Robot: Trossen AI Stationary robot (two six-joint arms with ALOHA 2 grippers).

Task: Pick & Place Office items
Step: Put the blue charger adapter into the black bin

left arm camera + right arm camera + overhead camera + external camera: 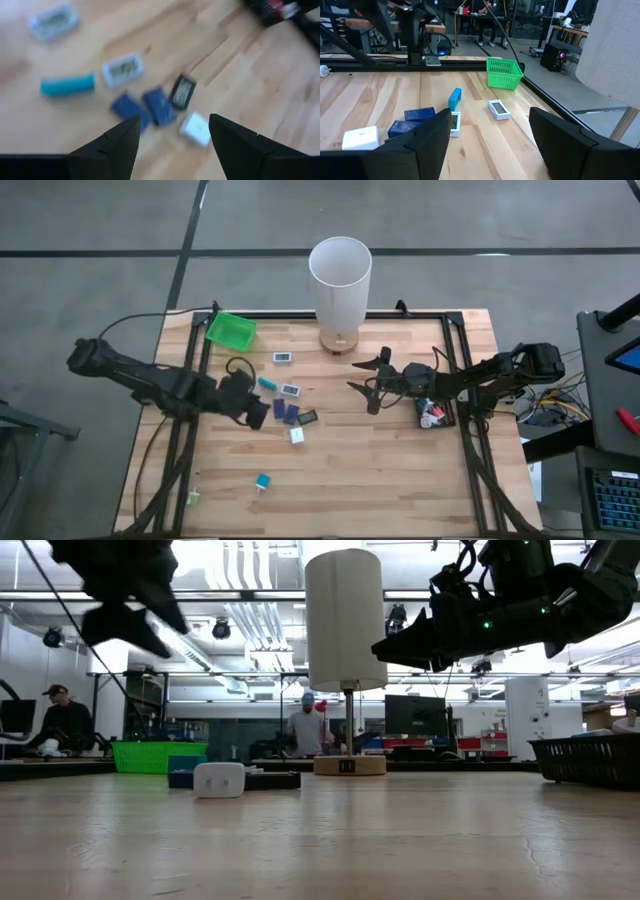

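Observation:
The office items lie scattered on the wooden table: two dark blue rectangles [160,106], a black piece [183,92], a white block [195,129], a teal bar [67,85] and grey-white pieces [122,69]. A teal bit [263,481] lies apart near the front. My left gripper [258,416] hangs open above the blue rectangles, slanting down, with nothing between its fingers [120,142]. My right gripper [357,376] stands open and level above the table's right half, pointing toward the items [418,115].
A tall white cylinder [340,280] on a wooden foot stands at the far middle. A green tray [231,330] sits at the far left and a black tray [432,414] holding small pieces at the right edge. People sit and stand in the room beyond [305,725].

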